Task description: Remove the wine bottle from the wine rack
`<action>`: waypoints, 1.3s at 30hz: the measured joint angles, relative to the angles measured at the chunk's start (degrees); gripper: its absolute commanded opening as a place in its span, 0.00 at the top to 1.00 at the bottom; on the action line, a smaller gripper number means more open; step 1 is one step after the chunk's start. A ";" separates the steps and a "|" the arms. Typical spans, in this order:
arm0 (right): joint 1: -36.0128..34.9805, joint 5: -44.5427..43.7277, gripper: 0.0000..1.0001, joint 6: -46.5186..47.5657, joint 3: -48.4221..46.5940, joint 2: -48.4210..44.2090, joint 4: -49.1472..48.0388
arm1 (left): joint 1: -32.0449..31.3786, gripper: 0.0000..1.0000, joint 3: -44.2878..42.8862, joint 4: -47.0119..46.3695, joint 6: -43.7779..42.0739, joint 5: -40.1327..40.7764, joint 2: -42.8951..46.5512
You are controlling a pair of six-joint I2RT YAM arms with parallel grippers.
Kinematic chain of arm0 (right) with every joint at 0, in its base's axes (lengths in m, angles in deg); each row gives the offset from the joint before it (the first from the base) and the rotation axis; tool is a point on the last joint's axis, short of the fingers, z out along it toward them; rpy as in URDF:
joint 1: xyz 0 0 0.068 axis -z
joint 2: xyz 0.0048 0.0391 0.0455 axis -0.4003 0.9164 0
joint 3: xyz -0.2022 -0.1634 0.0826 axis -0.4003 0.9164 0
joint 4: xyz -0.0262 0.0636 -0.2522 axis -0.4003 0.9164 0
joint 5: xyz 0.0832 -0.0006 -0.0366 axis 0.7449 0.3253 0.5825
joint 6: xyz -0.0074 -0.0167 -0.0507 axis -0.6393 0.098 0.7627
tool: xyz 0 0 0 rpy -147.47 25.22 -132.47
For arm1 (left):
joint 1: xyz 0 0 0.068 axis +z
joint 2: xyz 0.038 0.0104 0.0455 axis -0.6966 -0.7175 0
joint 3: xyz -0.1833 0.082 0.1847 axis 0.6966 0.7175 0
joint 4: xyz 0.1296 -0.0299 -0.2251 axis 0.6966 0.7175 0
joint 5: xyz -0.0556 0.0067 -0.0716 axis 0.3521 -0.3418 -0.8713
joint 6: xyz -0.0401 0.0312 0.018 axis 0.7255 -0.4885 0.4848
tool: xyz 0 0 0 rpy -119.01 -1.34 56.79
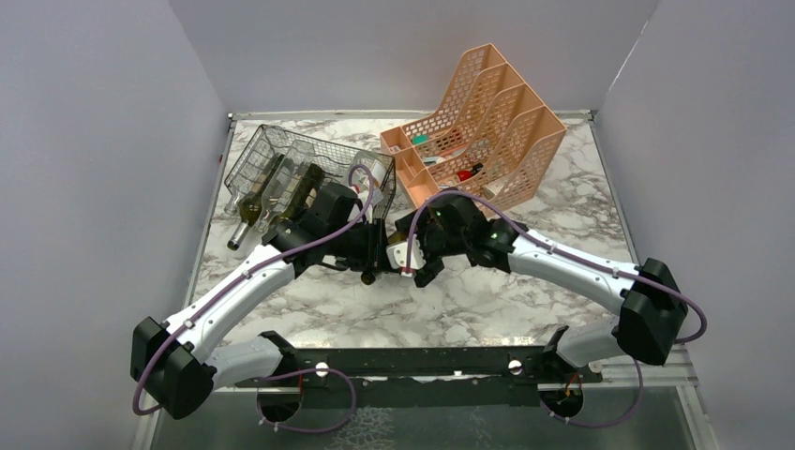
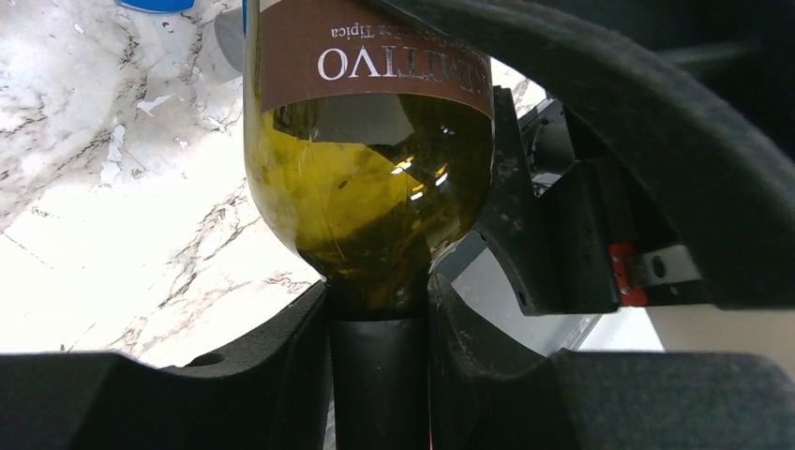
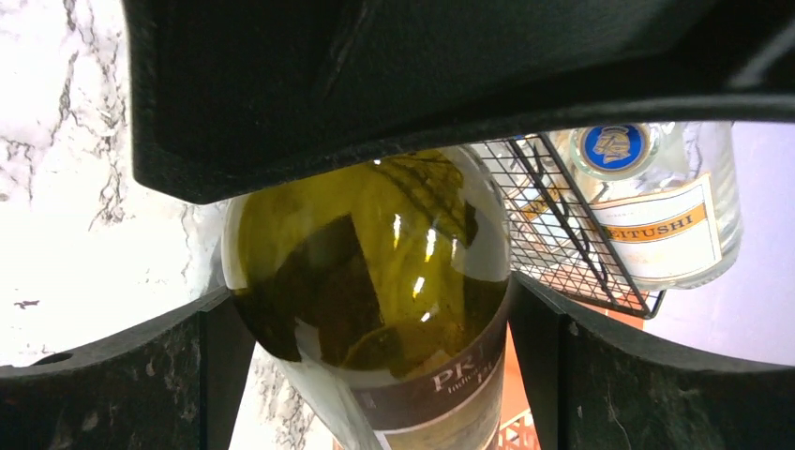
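The wine bottle is olive-green glass with a brown label and a black foil neck. It hangs over the marble table in front of the black wire wine rack, clear of it. My left gripper is shut on the bottle's neck. My right gripper is open around the bottle's body, one finger on each side. In the top view both grippers, left and right, meet at the bottle, which the arms mostly hide.
Other bottles lie in the rack, and a clear one with a blue cap shows behind the mesh. A peach perforated file organizer stands at the back right. Grey walls close in the table.
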 measured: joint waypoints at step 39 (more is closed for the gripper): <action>-0.28 -5.09 0.38 -25.55 18.91 -11.47 -18.69 | 0.20 0.01 -17.27 5.73 -6.08 10.29 1.18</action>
